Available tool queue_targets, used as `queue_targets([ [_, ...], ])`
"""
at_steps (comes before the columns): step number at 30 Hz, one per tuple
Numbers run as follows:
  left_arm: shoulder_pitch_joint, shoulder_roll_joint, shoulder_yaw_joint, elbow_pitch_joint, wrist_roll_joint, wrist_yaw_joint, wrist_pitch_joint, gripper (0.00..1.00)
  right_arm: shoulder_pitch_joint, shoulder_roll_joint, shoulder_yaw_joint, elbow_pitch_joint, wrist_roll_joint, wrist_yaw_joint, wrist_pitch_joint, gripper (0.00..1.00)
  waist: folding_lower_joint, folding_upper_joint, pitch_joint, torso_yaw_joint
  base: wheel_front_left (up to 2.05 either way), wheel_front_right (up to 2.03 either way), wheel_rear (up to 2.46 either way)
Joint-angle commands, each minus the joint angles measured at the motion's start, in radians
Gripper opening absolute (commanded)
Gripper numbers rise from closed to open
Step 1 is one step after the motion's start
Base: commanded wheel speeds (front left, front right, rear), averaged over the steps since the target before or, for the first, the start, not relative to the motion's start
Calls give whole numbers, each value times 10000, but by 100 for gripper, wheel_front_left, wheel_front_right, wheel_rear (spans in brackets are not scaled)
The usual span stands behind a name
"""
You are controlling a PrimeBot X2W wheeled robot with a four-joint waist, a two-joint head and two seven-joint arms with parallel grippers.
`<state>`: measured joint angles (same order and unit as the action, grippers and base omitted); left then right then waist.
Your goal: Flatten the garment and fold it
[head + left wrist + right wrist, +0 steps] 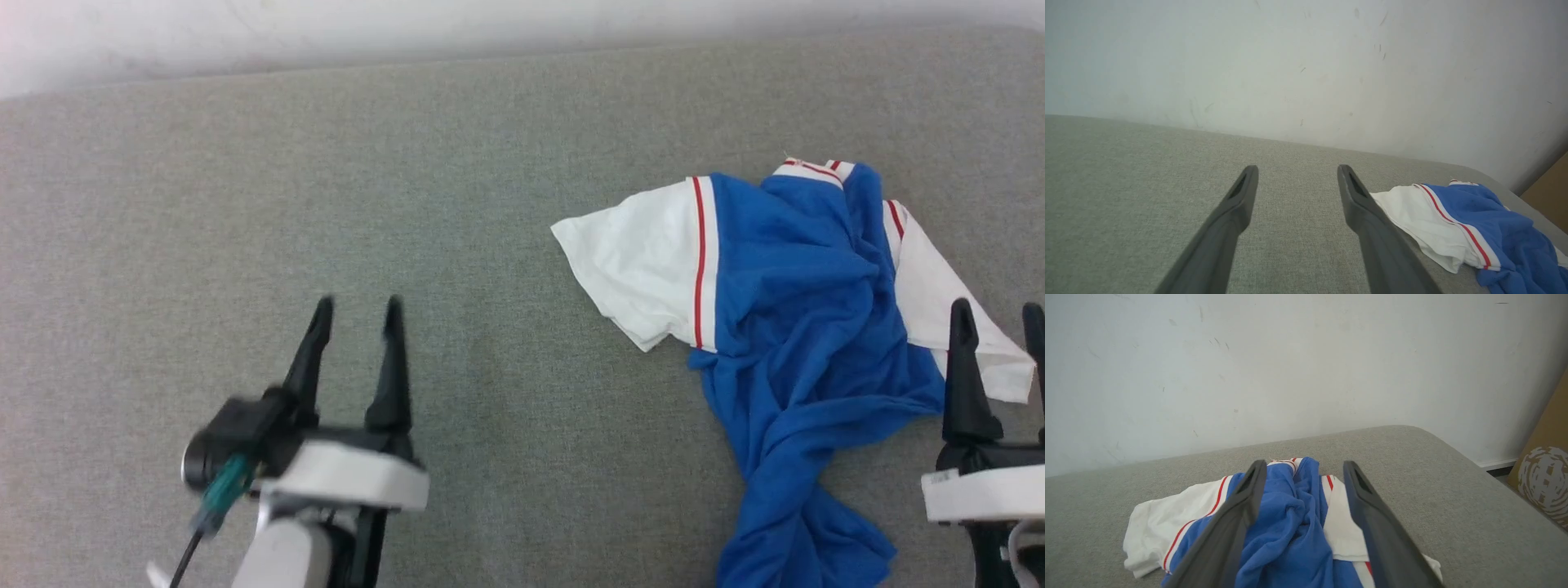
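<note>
Blue-and-white garment [784, 269] lies crumpled on the grey pad [408, 163], right of centre. Right wrist view adds a cardboard box [1545, 477] beyond the pad's corner. Left gripper [359, 306] is spread, empty, over bare pad. Right gripper [998, 309] is spread, empty, at the garment's right edge.

Bare workroom, grey fabric surface [490, 245], scuffed white wall [1290, 61]

No words, numbers or brand names can be read in any view. At the right edge of the right wrist view, a brown cardboard box [1551, 428] carries a round white printed emblem [1544, 479]. The emblem is patchy and shows no legible letters.
</note>
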<state>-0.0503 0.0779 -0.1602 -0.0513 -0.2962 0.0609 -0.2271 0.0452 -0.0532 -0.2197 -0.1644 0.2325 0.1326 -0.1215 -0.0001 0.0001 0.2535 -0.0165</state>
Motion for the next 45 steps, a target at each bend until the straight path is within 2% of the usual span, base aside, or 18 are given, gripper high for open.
queue_targets([
  [1, -689, 159, -216, 12, 272, -154, 240, 100, -263, 28, 27, -53, -28, -19, -65, 100, 1, -1, 273, -42, 0, 0, 0],
  [6, -2890, 363, -1238, 668, 1089, -614, 1853, 100, -572, 28, 25, -234, -137, -19, 66, 100, 1, -1, 776, 63, 0, 0, 0],
  [11, -5025, 54, -2069, 1735, 1262, -971, 3630, 100, -870, 29, 144, -368, -191, -19, 245, 100, 1, -1, 1309, 64, 0, 0, 0],
  [16, -6303, -145, -2807, 2901, 1262, -1112, 5067, 100, -1142, 29, 352, -351, -153, -19, 335, 100, 1, -1, 1711, -147, 0, 0, 0],
  [25, -6800, -226, -3207, 4043, 1070, -678, 7137, 100, -1283, 29, 435, -158, 81, -19, 309, 100, 1, -1, 2189, -674, 0, 0, 0],
  [33, -6465, -211, -3483, 4293, 763, -721, 8367, 100, -1399, 29, 568, 235, 274, -19, 106, 100, 1, -1, 2358, -915, 0, 0, 0],
  [34, -6421, -210, -3522, 4303, 697, -780, 8510, 44, -1415, 29, 585, 283, 288, -19, 85, 100, 1, -1, 2369, -930, 0, 0, 0],
  [35, -6376, -213, -3535, 4278, 603, -827, 8591, 0, -1432, 29, 601, 328, 300, -19, 66, 100, 1, -1, 2375, -944, 0, 0, 0],
  [39, -6235, -214, -3601, 4141, 390, -945, 8784, 0, -1483, 30, 616, 496, 307, -19, 32, 100, 1, -1, 2313, -941, 0, 0, 0],
  [45, -6070, -219, -3217, 3733, 335, -443, 7611, 0, -1440, 30, 531, 624, 198, -19, 80, 100, 1, -1, 1863, -745, 0, 0, 0],
])
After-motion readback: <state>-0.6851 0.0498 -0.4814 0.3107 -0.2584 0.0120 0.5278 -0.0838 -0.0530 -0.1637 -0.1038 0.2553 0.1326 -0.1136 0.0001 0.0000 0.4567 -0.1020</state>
